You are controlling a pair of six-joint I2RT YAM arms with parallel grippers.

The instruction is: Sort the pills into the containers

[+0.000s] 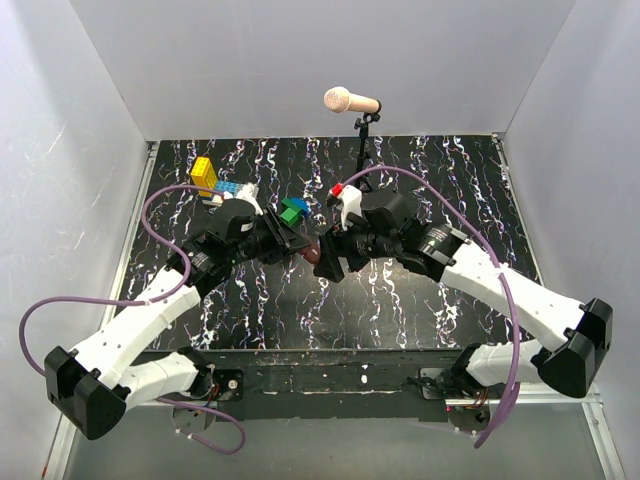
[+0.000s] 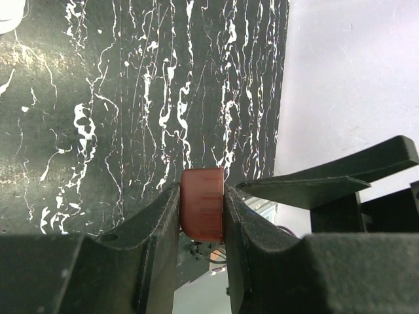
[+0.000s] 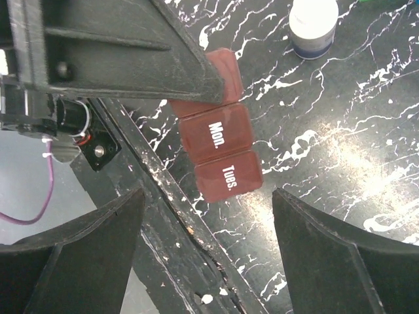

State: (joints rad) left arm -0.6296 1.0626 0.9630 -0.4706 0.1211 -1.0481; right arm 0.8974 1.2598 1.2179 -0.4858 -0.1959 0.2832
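Clearly, left fingers [image 2: 154, 242] clamp a reddish-brown pill box [image 3: 219, 147] lettered "Mon." and "Tues."; right fingers [image 3: 85, 252] stand spread.

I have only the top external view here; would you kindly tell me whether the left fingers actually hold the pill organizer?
Observer: Yes. In the left wrist view the left fingers are clamped on one narrow end of the reddish-brown pill organizer.
Operator: Thank you. How do the right fingers stand?
Observer: In the right wrist view the right fingers are wide apart, with the organizer's free end just ahead of the gap, untouched.
Operator: Which compartments lie at that end?
Observer: The Mon. lid and the Tues. lid, both looking shut.
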